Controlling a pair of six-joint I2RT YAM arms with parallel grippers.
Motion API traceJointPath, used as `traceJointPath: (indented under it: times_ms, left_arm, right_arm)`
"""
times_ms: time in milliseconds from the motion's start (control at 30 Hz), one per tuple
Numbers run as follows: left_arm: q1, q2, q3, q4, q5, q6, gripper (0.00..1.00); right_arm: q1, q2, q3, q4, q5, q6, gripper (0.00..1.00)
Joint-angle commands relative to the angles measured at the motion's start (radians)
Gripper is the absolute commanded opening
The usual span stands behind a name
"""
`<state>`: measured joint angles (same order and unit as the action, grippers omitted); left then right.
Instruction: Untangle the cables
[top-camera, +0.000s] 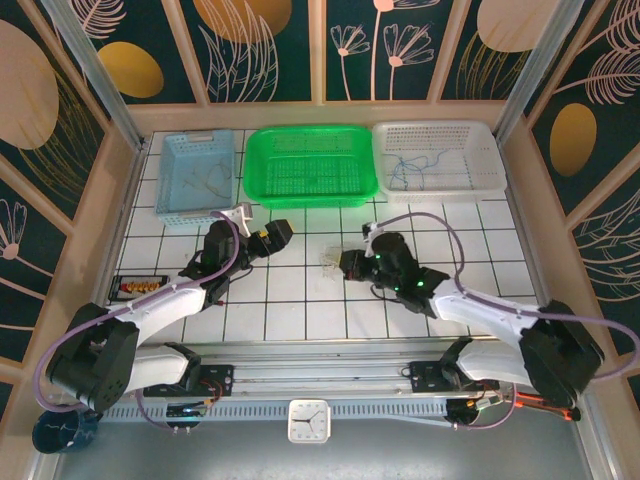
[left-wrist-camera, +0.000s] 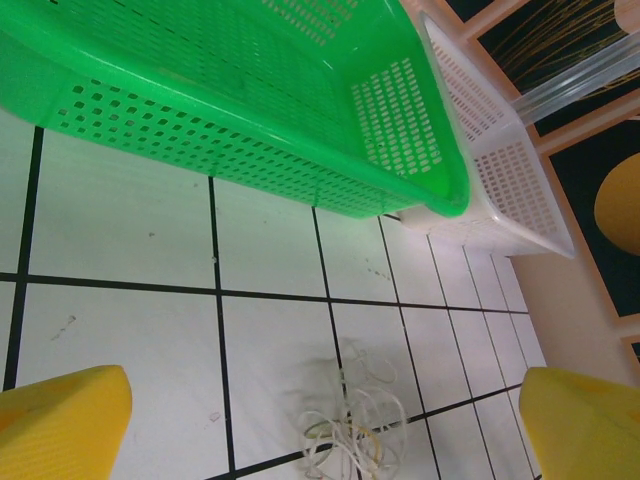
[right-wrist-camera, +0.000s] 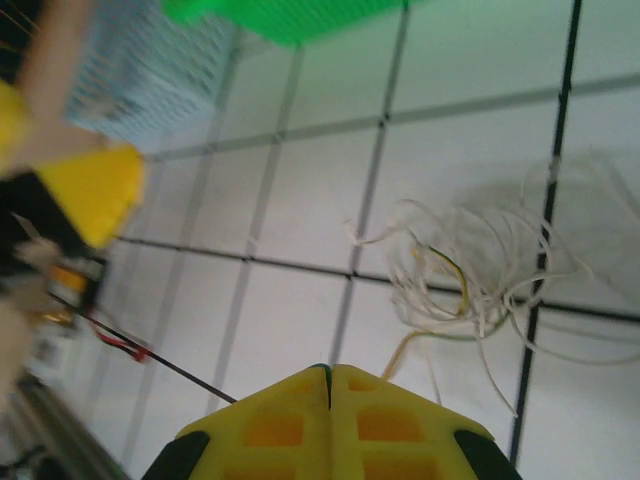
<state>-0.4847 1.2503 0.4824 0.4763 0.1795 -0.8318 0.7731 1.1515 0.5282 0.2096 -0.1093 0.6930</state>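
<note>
Cables (top-camera: 329, 262) heaped just left of the right gripper (top-camera: 347, 265), jaws pressed together, strand pinched or not I cannot tell; left gripper (top-camera: 276, 238) farther, wide open, empty.

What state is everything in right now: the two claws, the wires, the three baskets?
left gripper: open, empty.
right gripper: shut at the tangle's edge; whether a strand is pinched is unclear.
cables: tangled in a heap on the tiles.
green basket: upright, empty.
white basket: upright, holds a blue wire.
blue basket: upright, holds a pale wire.
</note>
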Motion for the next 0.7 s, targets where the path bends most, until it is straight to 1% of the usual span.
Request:
traceJointPath:
  times_ms: [0, 67, 167, 333, 467, 667]
  left_arm:
    - [-0.005, 0.000, 0.014, 0.058, 0.030, -0.002, 0.99]
    - [-0.005, -0.005, 0.013, 0.061, 0.039, -0.003, 0.99]
    - [-0.004, -0.017, 0.013, 0.065, 0.067, -0.004, 0.99]
    - [-0.005, -0.041, 0.010, 0.113, 0.142, -0.017, 0.99]
    - [-0.008, -0.050, 0.010, 0.148, 0.187, -0.014, 0.99]
    - [-0.040, -0.030, 0.015, 0.202, 0.247, -0.004, 0.97]
  right_arm:
    - [-0.053, -0.076, -0.017, 0.089, -0.118, 0.049, 0.00]
    - [-0.075, -0.097, -0.025, 0.112, -0.151, 0.061, 0.00]
    - [-0.088, -0.109, -0.018, 0.128, -0.176, 0.032, 0.00]
    - [-0.101, -0.104, -0.005, 0.119, -0.182, -0.023, 0.00]
    - [-0.116, -0.106, -0.007, 0.141, -0.191, -0.024, 0.00]
    - [-0.118, -0.136, 0.013, 0.148, -0.197, -0.055, 0.00]
